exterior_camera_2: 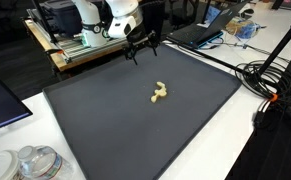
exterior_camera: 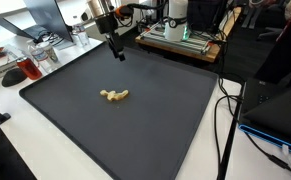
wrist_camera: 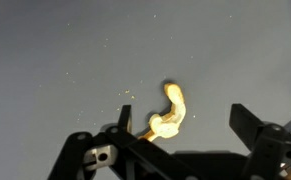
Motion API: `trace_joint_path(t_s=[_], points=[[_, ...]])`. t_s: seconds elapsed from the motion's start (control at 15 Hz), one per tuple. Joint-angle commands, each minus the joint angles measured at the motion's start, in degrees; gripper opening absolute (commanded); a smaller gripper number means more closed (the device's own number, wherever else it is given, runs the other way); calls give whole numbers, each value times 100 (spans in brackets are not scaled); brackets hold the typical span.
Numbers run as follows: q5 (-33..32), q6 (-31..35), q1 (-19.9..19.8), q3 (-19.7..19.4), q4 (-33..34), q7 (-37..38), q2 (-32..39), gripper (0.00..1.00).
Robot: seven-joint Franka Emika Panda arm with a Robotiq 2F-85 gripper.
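Above the far edge of the dark mat (exterior_camera: pixel 170 125), close to the robot's base, we see the end effector (exterior_camera: pixel 117 52) hanging in the air with its jaws spread wide and nothing between them. In both exterior views it points down at the mat (exterior_camera_2: pixel 105 125) without touching it (exterior_camera_2: pixel 140 50). In the wrist view its two black fingers (wrist_camera: pixel 250 125) stand well apart at the lower edge of the picture, and between them we look down on the yellowish curved piece (wrist_camera: pixel 169 112).

That piece is the thing nearest to the end effector, yet well apart from it. It lies flat near the middle of the mat in both exterior views (exterior_camera: pixel 114 96) (exterior_camera_2: pixel 159 93), alone on the grey surface. We make out a small, pale yellow, knobbly shape: one end is slim and bends over like a hook, the other is thicker and lumpy, with a slightly darker, tan tone. What it is made of we cannot tell.

The mat covers most of the white desk (exterior_camera: pixel 10 145). Beyond its edge black cables (exterior_camera_2: pixel 260 75) trail over the desk, and clear jars (exterior_camera_2: pixel 30 163) stand at one corner.
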Motion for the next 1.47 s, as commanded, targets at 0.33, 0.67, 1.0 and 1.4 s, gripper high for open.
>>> trace_joint_path(t_s=[0.33, 0.67, 1.0, 1.4], points=[[-154, -553, 254, -422, 1170, 78, 896, 100], [-298, -888, 168, -488, 1896, 88, 1409, 100], [-492, -1306, 82, -616, 2617, 103, 1870, 100], [-875, -1811, -1, -688, 3458, -27, 2326, 100]])
